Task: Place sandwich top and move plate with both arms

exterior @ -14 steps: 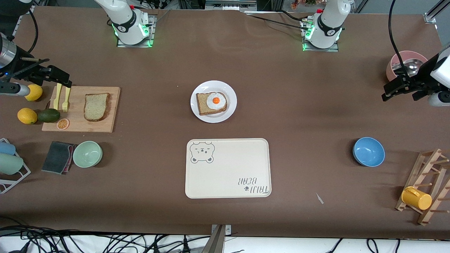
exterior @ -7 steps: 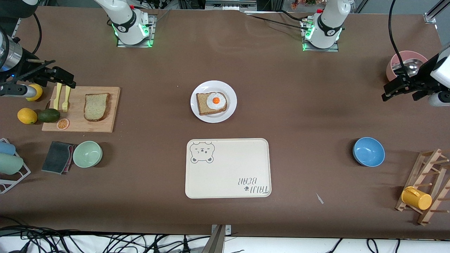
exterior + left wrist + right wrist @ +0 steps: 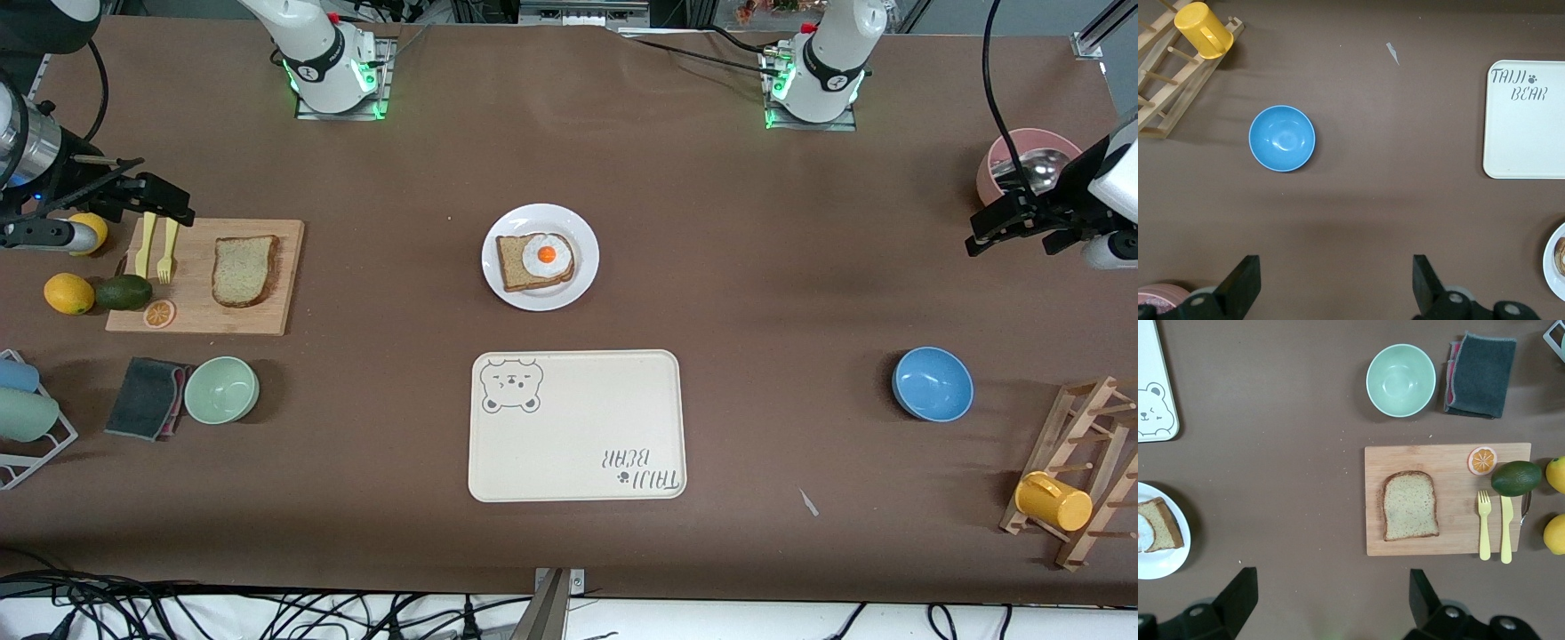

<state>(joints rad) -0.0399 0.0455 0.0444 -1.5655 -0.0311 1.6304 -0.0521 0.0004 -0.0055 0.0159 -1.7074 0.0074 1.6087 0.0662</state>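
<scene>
Sandwich top lies flat on the wooden cutting board at the right arm's end of the table, untouched, crust edge toward the front camera. On the same board, beside the slice: yellow fork, yellow knife, and an orange slice at the board's corner. An avocado sits on the board's end, two lemons just off it. Plate stands mid-table, well apart from the board, carrying a bread slice with a fried egg on it. Bear-printed tray lies nearer the front camera than the plate, not touching it. Green bowl and a dark folded cloth rest nearer the front camera than the board. Right gripper hovers over bare table behind the bread end of the board, fingers spread wide, holding nothing. Left gripper hangs over bare table at the left arm's end, near a pink bowl, fingers likewise wide apart and empty. Blue bowl sits on the table nearer the front camera than that gripper's spot; a wooden rack with a yellow mug stands at that end's corner.
</scene>
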